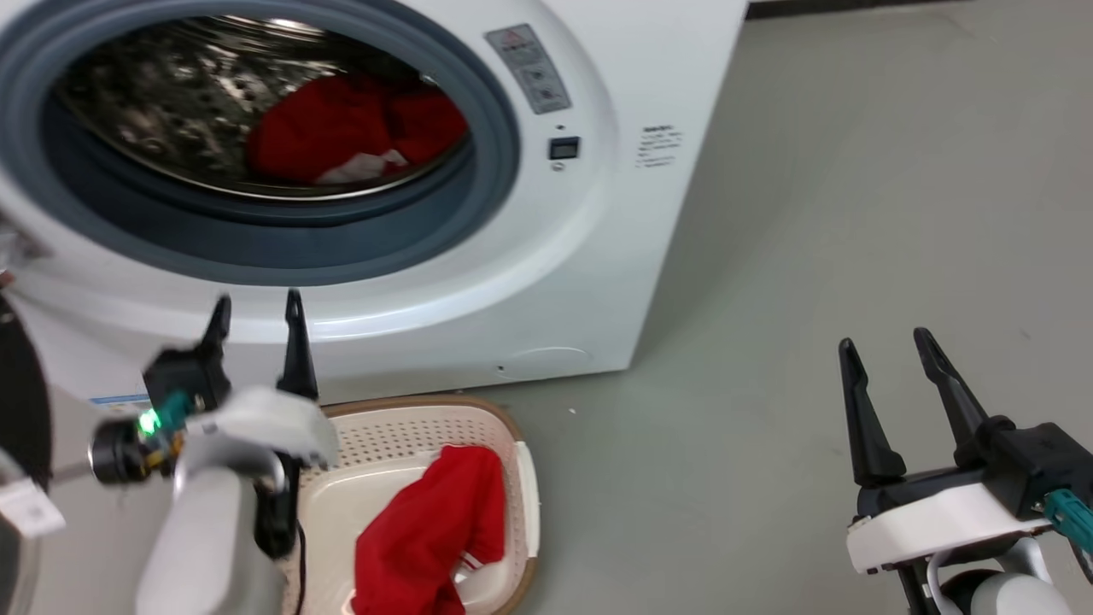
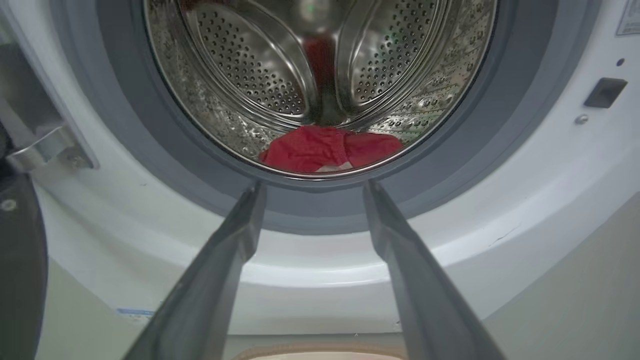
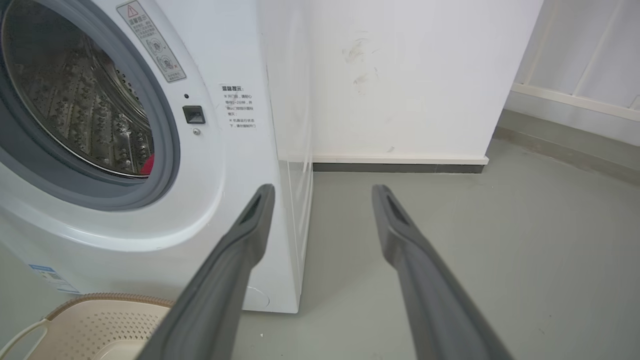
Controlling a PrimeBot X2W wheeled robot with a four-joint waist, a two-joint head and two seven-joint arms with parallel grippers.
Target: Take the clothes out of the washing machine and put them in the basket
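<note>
Red fabric shows in two places. One red garment [image 1: 341,128] lies low in the perforated steel drum [image 2: 240,75] of the washing machine [image 1: 598,256]. It is bunched toward the right of the drum floor, just behind the grey door seal [image 1: 478,213]. Its long axis runs roughly across the porthole, and a patch of white trim is turned toward the opening. A second red garment [image 1: 431,534] is draped in the basket [image 1: 384,440]. Its long axis runs from the far right of the basket down toward the near side, with white stripes showing at its lower right edge. The basket stands on the floor [image 1: 854,213] right in front of the machine's base, below the porthole, its brown rim close to the white front panel. The left gripper [image 1: 259,299] hangs over the basket's far left rim with its fingers spread apart and pointing up at the panel under the seal. In the left wrist view the two tips frame the seal's lower lip, and the drum garment sits beyond, between them. The dark open door [image 1: 17,384] crowds the left edge, near the left arm — tight room on that side. The right gripper [image 1: 884,339] is well apart to the right, fingers likewise spread, over bare grey floor. It is clear of the machine's right corner — there the floor runs wide and open to the wall.
</note>
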